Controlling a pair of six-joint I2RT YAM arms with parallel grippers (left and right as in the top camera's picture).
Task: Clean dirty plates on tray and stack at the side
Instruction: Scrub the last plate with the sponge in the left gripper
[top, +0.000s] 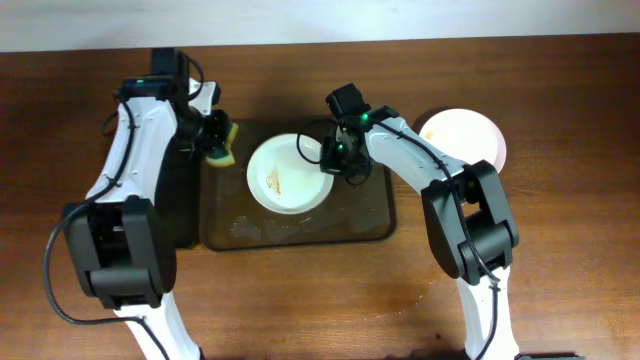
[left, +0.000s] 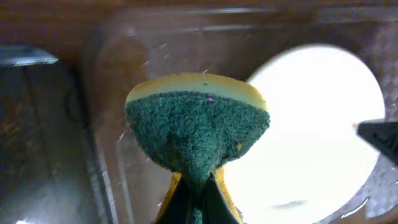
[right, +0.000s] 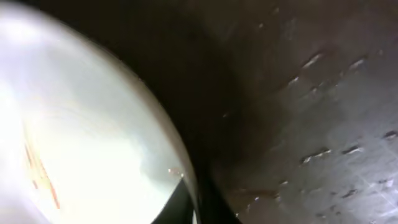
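At right pincer (top: 331, 165), clamped on rim of round white streaked plate (top: 285, 182) inside glossy dark brown tray (top: 366, 216). At left pincer (top: 215, 140), clamped on yellow-green sponge (left: 198, 130). Beware slip under scrubbing: shallow rim bite.

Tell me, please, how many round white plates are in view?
2: a streaked round white plate on the dark brown tray, a second plate on the wooden table right of it; another may hide beneath.
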